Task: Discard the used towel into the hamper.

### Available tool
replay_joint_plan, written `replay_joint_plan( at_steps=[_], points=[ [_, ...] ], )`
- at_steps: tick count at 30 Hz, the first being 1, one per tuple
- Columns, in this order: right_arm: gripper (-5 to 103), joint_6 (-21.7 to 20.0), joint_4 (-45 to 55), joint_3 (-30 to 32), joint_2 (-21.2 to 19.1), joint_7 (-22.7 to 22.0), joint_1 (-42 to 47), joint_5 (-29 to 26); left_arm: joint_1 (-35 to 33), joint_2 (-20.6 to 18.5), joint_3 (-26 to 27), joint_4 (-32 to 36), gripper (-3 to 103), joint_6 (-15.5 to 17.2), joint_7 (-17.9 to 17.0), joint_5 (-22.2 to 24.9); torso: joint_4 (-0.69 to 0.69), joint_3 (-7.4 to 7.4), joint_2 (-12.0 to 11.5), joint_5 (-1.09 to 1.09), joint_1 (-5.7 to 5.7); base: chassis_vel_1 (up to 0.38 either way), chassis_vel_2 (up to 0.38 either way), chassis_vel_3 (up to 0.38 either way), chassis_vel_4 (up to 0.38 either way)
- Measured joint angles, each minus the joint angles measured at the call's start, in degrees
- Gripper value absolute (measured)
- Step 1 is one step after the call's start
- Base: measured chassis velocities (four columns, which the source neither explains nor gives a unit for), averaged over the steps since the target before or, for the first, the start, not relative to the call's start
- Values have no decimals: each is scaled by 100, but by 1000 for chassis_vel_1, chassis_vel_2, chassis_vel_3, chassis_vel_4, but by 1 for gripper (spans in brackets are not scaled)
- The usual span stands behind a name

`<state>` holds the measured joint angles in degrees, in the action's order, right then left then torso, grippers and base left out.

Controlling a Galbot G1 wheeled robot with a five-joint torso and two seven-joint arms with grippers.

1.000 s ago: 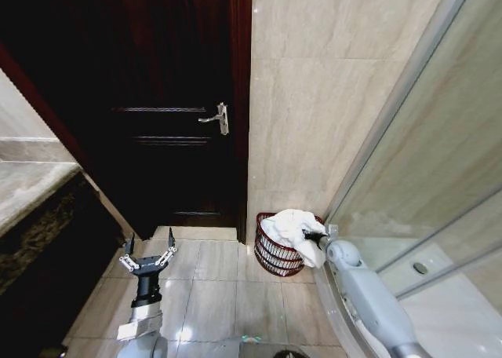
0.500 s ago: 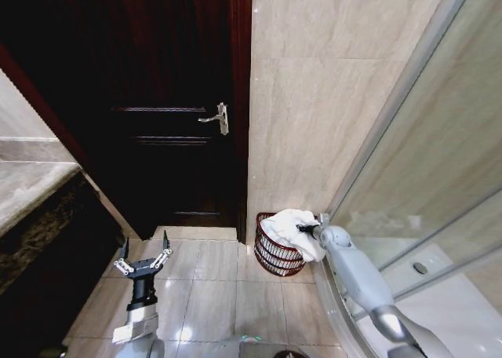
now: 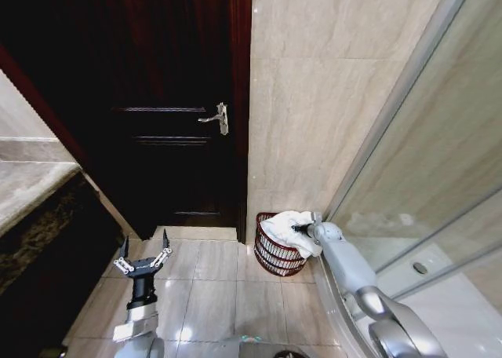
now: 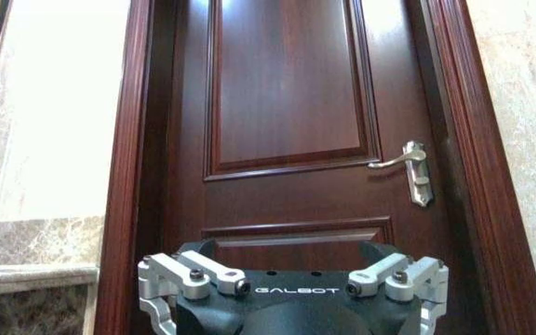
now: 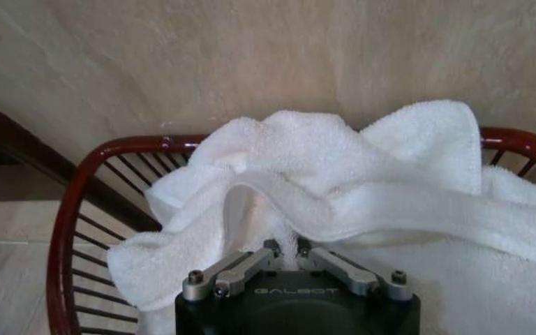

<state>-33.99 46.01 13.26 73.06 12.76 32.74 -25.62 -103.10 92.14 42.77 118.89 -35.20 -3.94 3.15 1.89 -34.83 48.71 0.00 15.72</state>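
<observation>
**Head view: towel held over the hamper**

In the corner where the tiled wall meets the glass shower screen, the right pincer (image 3: 300,229) is clamped on a fold of the white towel (image 3: 284,226), which is heaped on the dark red hamper (image 3: 272,257) and spills over its rim. The hamper stands on the floor just beside the dark wooden door (image 3: 169,99). The left pincer (image 3: 142,257) hangs over the floor tiles, fingers spread wide, holding nothing.

Hamper (image 3: 276,255) sits on the floor right of the door (image 3: 169,107), against the wall, towel (image 3: 287,228) piled in it and draped over the rim.
</observation>
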Motion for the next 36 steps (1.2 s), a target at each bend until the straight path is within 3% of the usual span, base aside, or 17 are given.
replay_joint_plan(
  at_steps=[8, 13, 16, 22, 23, 26, 28, 36],
  points=[
    [2, 53, -690, 136, 288, 226, -249, 440, -106, 0, 44, 98, 100, -23, -19, -1, 0, 0, 0, -1, 0, 0, 0, 0, 0],
    [-1, 87, -826, 247, 445, 204, -293, 520, -115, 0, 42, 194, 100, 13, -20, -3, 0, 0, 0, 0, 0, 0, 0, 0, 0],
    [4, 132, -624, 263, 433, 97, -244, 465, -90, 0, 20, 228, 100, 54, -20, -27, 0, 0, 0, 1, 0, 0, 0, 0, 0],
    [30, 379, 806, 167, 7, -565, 271, -48, -26, 0, -39, 163, 100, 116, 49, -31, 1, 0, 0, 2, 0, 0, 0, 0, 0],
    [30, 379, 806, 167, 7, -565, 271, -48, -26, 0, -39, 163, 100, 116, 49, -31, 1, 0, 0, 2, 0, 0, 0, 0, 0],
    [47, 696, 1842, 158, -314, -916, 699, -265, -15, 0, -75, 82, 100, 145, 74, -39, -1, 7, -9, -1, -4, 0, 0, 0, 0],
    [47, 757, 2053, 171, -376, -988, 785, -329, -16, 0, -81, 70, 100, 148, 83, -43, -1, 13, -21, 2, -10, 0, 0, 0, 0],
    [79, 1283, 3594, 689, -793, -1187, 1586, -640, 12, 0, -83, 37, 100, 184, 173, -11, 1, 119, -217, 0, -97, 0, 0, 0, 0]
  ],
)
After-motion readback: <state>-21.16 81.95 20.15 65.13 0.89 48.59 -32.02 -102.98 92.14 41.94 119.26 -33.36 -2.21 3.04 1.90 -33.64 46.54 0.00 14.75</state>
